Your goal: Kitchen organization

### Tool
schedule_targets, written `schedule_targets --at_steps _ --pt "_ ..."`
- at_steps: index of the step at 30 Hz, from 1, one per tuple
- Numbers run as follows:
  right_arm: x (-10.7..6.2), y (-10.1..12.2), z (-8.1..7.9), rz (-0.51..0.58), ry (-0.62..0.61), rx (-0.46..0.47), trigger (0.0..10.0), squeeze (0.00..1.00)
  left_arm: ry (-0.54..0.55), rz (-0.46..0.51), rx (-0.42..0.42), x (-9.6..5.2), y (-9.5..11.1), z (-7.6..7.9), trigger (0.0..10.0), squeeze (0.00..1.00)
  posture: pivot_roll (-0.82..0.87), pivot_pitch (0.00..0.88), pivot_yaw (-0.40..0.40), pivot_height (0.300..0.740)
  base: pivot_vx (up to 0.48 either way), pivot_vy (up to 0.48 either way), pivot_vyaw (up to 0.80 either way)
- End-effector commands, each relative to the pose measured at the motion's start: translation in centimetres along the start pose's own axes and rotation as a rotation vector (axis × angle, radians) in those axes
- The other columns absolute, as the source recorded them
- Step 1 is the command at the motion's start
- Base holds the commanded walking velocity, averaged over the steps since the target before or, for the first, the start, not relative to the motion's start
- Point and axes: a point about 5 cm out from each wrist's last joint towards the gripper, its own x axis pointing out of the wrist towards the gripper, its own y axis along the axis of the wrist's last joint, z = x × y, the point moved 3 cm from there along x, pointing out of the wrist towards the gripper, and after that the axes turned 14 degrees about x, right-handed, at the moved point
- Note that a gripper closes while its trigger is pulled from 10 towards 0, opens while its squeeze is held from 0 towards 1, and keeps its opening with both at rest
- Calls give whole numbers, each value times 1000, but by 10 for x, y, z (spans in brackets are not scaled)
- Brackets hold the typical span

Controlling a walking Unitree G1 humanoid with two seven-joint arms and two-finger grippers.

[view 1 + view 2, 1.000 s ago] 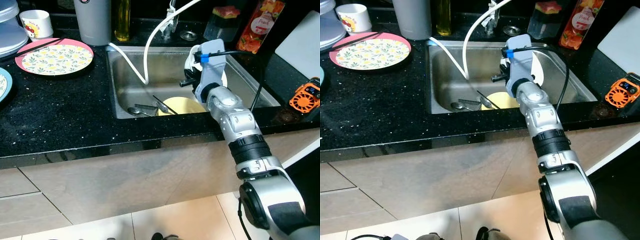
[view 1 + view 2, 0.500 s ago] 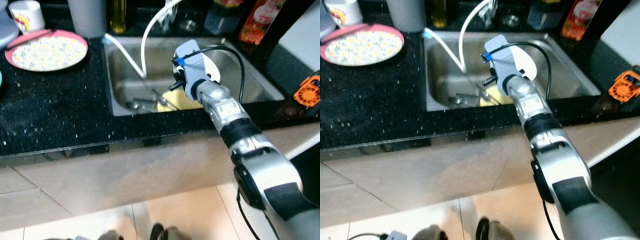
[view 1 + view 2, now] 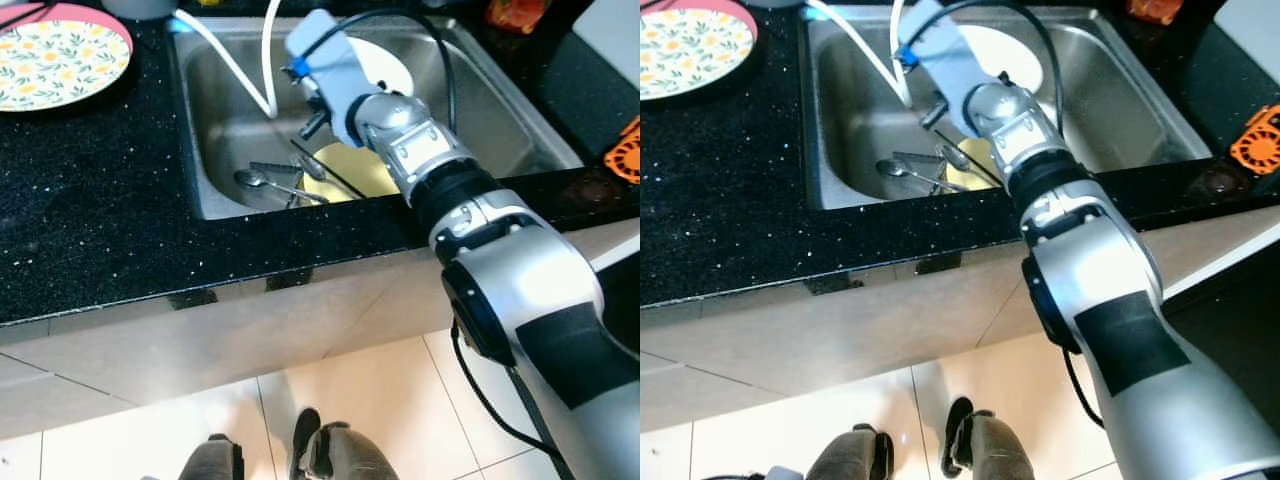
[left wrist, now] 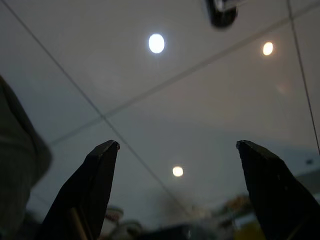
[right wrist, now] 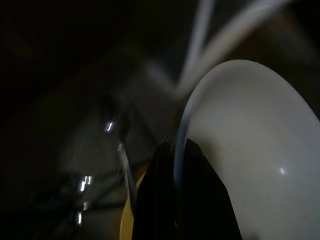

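Note:
My right gripper (image 5: 177, 170) reaches into the steel sink (image 3: 212, 130) and is shut on the rim of a white plate (image 5: 250, 150). It holds that plate (image 3: 387, 66) tilted on edge above the sink bottom. Under it lies a yellow plate (image 3: 357, 170) with dark chopsticks across it. A spoon (image 3: 250, 178) and other cutlery lie beside it on the sink floor. A white hose (image 3: 225, 60) hangs into the sink just left of the gripper. In the left wrist view my left gripper (image 4: 177, 150) is open, pointing down at a tiled floor that reflects lights.
A flowered plate with a pink rim (image 3: 55, 50) sits on the black counter (image 3: 100, 210) at the far left. An orange device (image 3: 625, 150) rests on the counter at the right. Tiled floor and a person's feet (image 3: 320, 455) show below the counter's front edge.
The camera has shifted, so the whole scene sits higher and further left. My right gripper, still holding the white plate, has moved left across the sink, nearer the hose.

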Motion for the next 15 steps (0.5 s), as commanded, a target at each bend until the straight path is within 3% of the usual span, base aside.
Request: schedule_targets --at_steps 1,4,7,8,10,15 --pt "0 3 -3 -51 19 -83 10000 0 -76 -30 28 -2 -13 20 10000 0 169 359 -141 740 0 0 0" --pt "0 4 -5 -65 29 -109 10000 0 -75 -25 29 -3 -12 19 10000 0 174 363 -145 740 0 0 0" --pt "1 -1 -10 -131 61 -227 10000 0 -71 -15 30 -3 -12 18 10000 0 182 371 -147 740 0 0 0" --pt "1 -1 -10 -131 61 -227 10000 0 -71 -15 30 -3 -12 18 10000 0 182 371 -147 740 0 0 0" --pt "1 -7 -10 -200 68 -347 10000 0 -71 -8 31 -3 -12 19 10000 0 185 376 -148 740 0 0 0" --pt "-3 -14 -6 -322 90 -529 10000 0 -75 3 36 -3 -11 20 10000 0 181 376 -149 740 0 0 0"
